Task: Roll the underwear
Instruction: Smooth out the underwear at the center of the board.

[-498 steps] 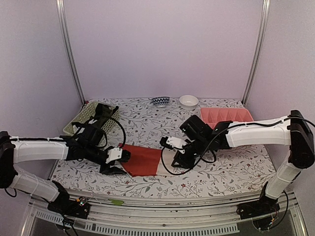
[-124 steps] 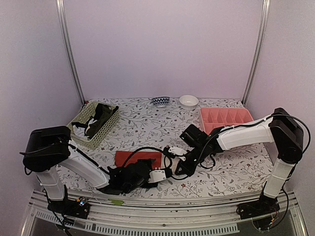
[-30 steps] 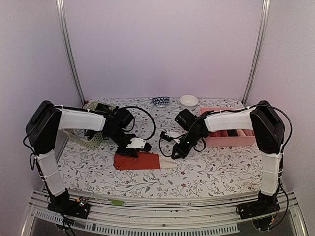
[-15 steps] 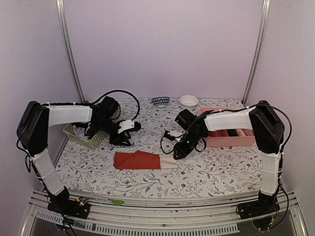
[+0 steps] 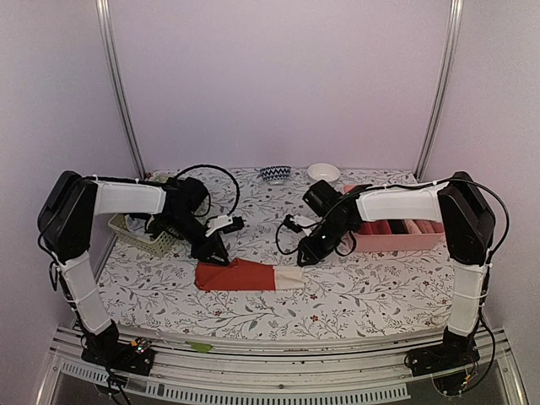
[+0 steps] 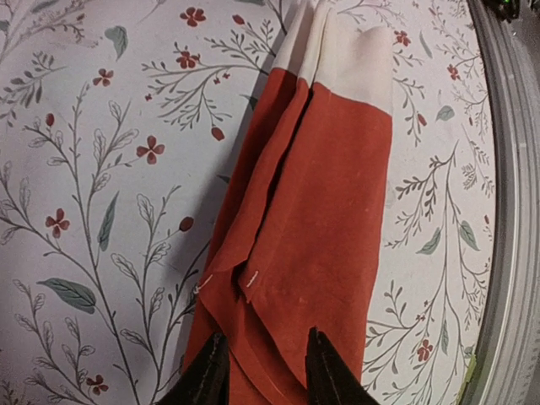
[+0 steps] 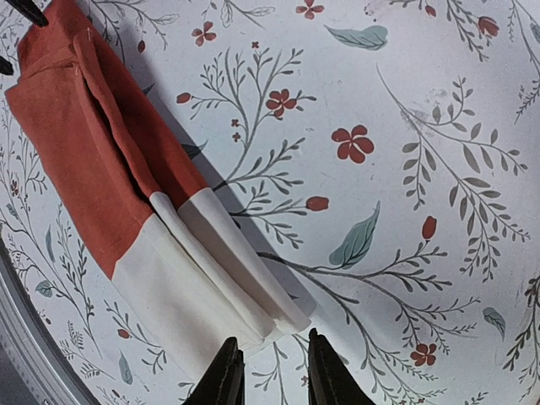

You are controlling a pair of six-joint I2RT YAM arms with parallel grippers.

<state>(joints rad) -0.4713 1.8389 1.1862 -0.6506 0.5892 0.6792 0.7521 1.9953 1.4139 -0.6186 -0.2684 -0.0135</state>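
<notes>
Red-orange, cream-ended cloth underwear (image 5: 249,275) is folded flat, rolling not started; left gripper (image 6: 266,373) at its red end, right gripper (image 7: 272,373) at its cream end, both part-open, clamping nothing.

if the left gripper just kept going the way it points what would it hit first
The folded red-orange and cream-white cloth underwear: its red end lies just ahead of the left gripper, in line with the open jaws. Whether the tips touch it is unclear.
</notes>
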